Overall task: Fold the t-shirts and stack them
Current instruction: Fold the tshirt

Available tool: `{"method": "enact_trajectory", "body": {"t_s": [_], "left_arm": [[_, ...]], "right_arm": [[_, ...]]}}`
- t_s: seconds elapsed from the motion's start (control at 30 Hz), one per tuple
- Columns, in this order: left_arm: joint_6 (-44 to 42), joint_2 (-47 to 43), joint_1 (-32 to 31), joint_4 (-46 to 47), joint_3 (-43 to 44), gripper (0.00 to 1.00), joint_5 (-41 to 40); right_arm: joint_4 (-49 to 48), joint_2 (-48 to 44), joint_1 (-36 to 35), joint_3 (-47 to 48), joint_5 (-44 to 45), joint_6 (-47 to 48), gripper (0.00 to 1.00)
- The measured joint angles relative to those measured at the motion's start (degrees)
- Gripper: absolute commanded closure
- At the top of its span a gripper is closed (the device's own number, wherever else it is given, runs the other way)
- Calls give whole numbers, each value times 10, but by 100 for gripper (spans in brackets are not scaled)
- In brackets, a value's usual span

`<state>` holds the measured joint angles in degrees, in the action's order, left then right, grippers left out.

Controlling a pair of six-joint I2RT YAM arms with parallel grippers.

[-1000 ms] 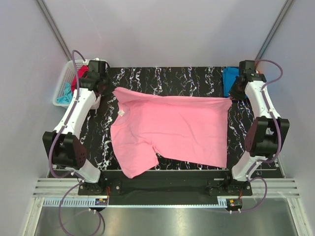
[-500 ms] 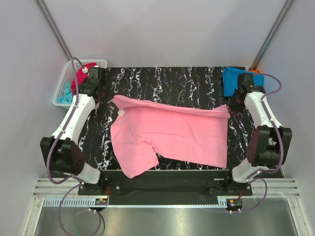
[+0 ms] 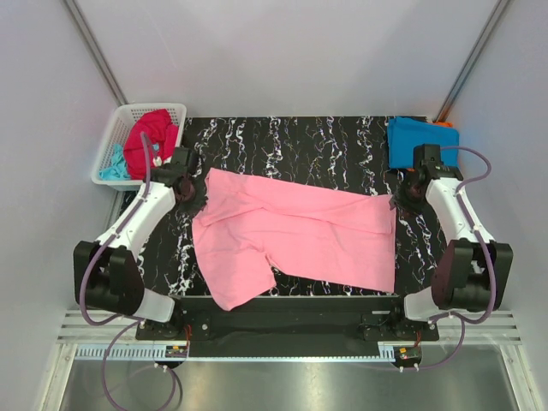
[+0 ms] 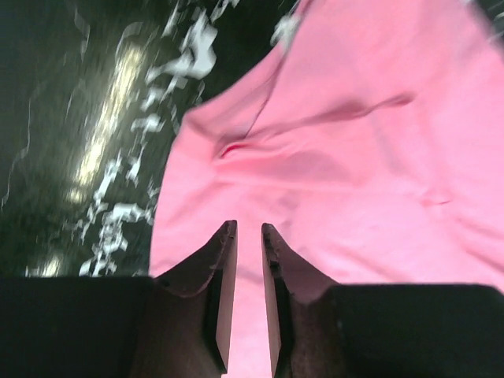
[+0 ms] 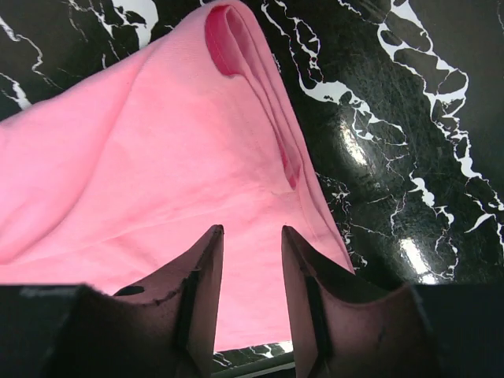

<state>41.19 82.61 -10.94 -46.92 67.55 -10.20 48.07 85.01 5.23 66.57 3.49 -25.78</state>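
The light pink t-shirt (image 3: 300,235) lies flat on the desk (image 3: 325,141), a little rumpled along its far edge. The left tool (image 4: 248,228) is over the shirt's far left corner, its jaws only slightly apart and holding nothing. The right tool (image 5: 250,230) is over the far right corner, its jaws spread wider and also empty.

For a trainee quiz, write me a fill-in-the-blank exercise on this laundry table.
1. The t-shirt spread on the marble table is coloured ___.
2. The red shirt lies inside the white ___.
3. The folded blue shirt sits at the table's far ___ corner.
4. The left claw and right claw are both ___, gripping nothing.
Missing words: pink; basket; right; open.
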Motion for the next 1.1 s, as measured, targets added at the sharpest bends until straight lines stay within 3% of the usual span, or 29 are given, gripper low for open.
{"method": "enact_trajectory", "body": {"t_s": [0.17,0.37,0.7,1.1], "left_arm": [[48,-27,-12,-28,-42,77,-26],[45,-25,-19,-10,0,77,-15],[-11,188,-39,38,161,83,86],[-26,373,-38,14,290,86,97]], "right_arm": [[2,-34,0,-5,0,-6,61],[-4,-16,-2,11,-10,-11,61],[-50,105,-39,46,-49,-10,60],[-76,225,-78,102,-59,-8,62]]}}
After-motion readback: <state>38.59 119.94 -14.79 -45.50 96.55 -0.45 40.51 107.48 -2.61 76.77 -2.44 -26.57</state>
